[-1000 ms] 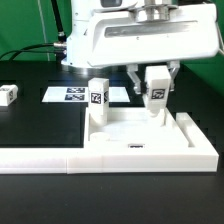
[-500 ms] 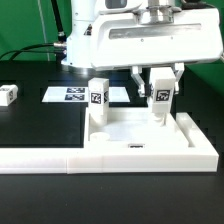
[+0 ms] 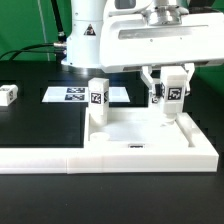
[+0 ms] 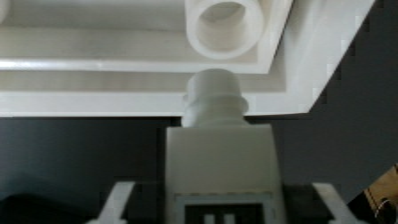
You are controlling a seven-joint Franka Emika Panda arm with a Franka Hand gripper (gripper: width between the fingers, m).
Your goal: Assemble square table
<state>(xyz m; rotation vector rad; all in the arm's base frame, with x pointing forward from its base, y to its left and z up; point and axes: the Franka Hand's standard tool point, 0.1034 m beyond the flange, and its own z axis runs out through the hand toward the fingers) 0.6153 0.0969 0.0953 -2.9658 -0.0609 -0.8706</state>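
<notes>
One tabletop point(image 3: 135, 128), apparently four legs point(image 3: 97, 97) point(image 3: 175, 92) point(image 3: 8, 95)

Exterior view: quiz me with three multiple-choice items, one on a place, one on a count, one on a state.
1. The held leg is: A) over the tabletop's corner on the exterior view's right; B) lying beside the tabletop; C) out of frame.
2. Legs in the exterior view: A) one; B) four; C) six.
3. The gripper is: A) open, empty; B) shut on the leg; C) hidden.
A: it hangs over that corner. B: held leg, two standing legs on the tabletop, loose leg. B: it clamps the leg's sides.
</notes>
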